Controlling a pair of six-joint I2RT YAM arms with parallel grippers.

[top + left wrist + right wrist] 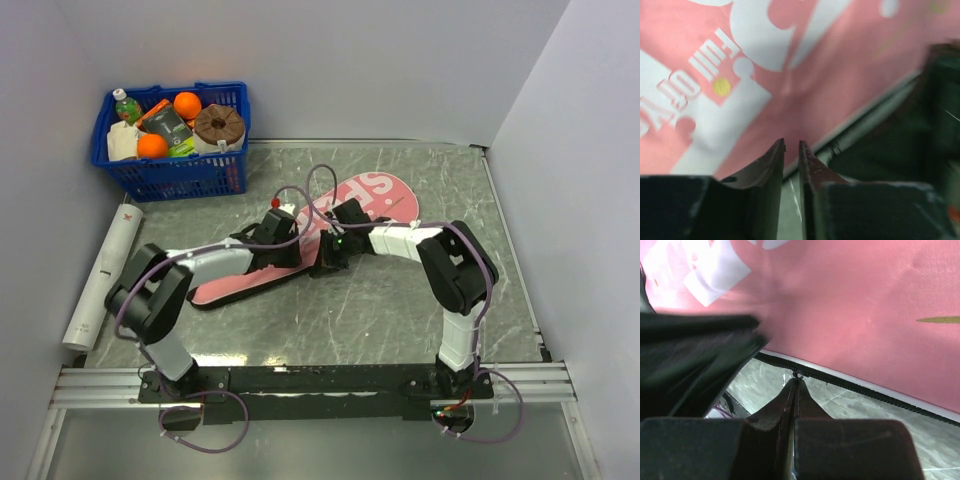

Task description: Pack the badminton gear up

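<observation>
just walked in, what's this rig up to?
Both arms are bent over the pink racket-shaped fabric case. The right hand is shut at its black zipper edge; the left hand, jaws slightly apart, sits beside the same edge, holding nothing. The long white tube lies off to the left, outside the case.

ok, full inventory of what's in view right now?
case: 1, pink with white lettering and a black edge, flat mid-table
tube: 1, white, lying along the table's left edge
basket: 1, blue plastic, far-left corner
oranges: 2 visible, orange, in the basket
bottle: 1, green label, in the basket
round brown item: 1, in the basket, unidentifiable
table: 1, grey-green marbled
left gripper: 1, black, jaws slightly apart, over the case's edge
right gripper: 1, black, shut, tips at the case's zip edge
</observation>
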